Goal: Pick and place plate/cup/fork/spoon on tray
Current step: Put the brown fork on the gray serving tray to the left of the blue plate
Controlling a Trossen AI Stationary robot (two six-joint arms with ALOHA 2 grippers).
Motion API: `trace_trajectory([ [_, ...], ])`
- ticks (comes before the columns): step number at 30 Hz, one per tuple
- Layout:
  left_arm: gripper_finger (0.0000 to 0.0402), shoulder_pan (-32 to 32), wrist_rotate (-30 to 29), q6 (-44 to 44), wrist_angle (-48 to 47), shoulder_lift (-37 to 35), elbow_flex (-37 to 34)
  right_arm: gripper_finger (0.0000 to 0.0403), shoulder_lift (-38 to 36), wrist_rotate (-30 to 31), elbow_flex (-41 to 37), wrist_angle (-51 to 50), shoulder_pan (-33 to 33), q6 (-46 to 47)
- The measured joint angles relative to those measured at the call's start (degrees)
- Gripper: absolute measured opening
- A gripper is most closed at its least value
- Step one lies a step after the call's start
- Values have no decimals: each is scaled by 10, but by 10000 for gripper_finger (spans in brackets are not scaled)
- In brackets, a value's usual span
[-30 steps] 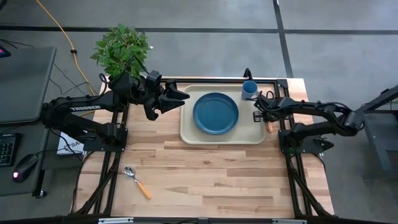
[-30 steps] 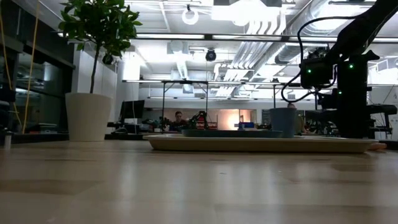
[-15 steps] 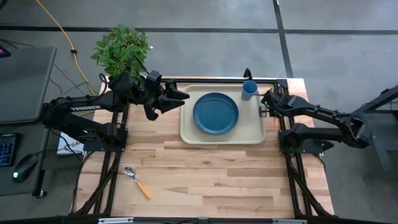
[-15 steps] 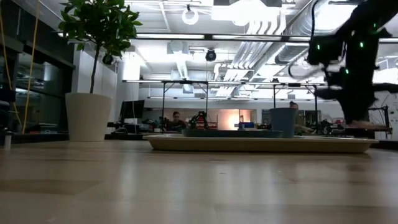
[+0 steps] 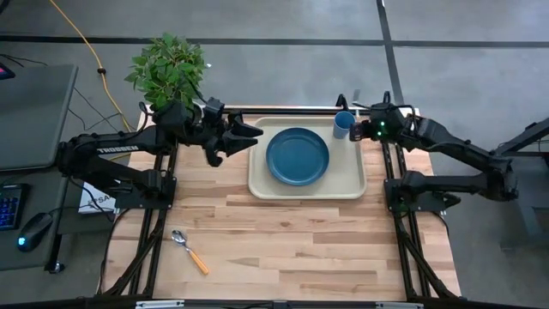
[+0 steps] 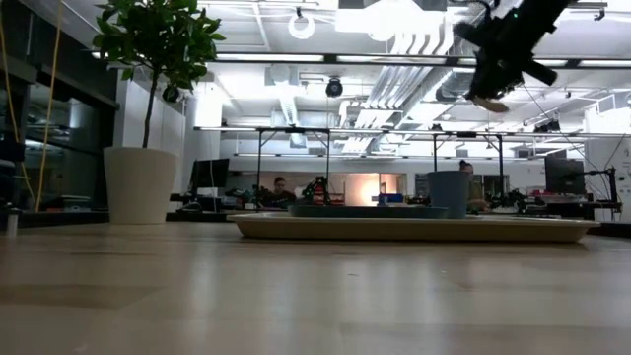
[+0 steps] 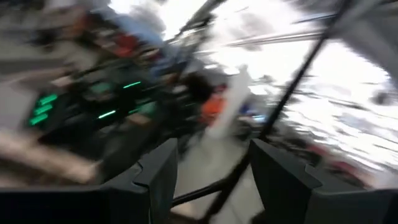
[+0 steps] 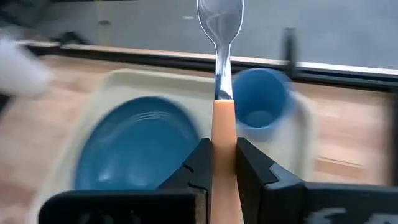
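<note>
The dark blue plate (image 5: 298,156) lies in the middle of the beige tray (image 5: 257,184). The light-blue cup (image 5: 344,124) stands upright in the tray's far right corner. My right gripper (image 8: 219,155) is high above the table by the cup (image 8: 261,102) and is shut on the orange-handled fork (image 8: 221,74). It also shows high up in the low view (image 6: 498,59). The spoon (image 5: 189,251) lies on the table near the front left. My left gripper (image 5: 253,133) hangs open and empty beside the tray's left edge. My right gripper pinches the fork's orange handle (image 8: 222,127) between its two fingers. The fork lies along the fingers, with its silver tines (image 8: 221,15) pointing forward past the fingertips. The fingers come from the table's right, slanting down. The fork is lifted clear, above the tray's right edge by the cup.
A potted plant (image 5: 167,69) in a white pot (image 6: 138,182) stands at the table's far left corner, behind my left arm. Bare wood lies between the tray and the near edge.
My right gripper has risen from the table just right of the tray with the fork. It has gone toward the far edge and the cup and has turned to face the tray. The fork, which lay on the table beside the tray, is now lifted clear.
</note>
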Motion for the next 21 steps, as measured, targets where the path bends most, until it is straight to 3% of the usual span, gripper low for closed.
trace_trajectory([
  [3, 181, 3, -86, 1, -93, 11, 0, 24, 0, 0, 0, 33, 36, 13],
  [5, 175, 10, -113, 0, -160, 33, 0, 24, 0, 0, 0, 53, 55, 21],
  [10, 127, 32, -89, 24, -330, 138, 42, 24, 0, 0, 0, 93, 77, 21],
  [16, 16, 50, -96, 174, -552, 299, 137, 25, 0, 0, 0, 96, 79, 21],
  [21, 10, 63, -146, 270, -649, 413, 190, 25, 0, 0, 0, 96, 79, 20],
])
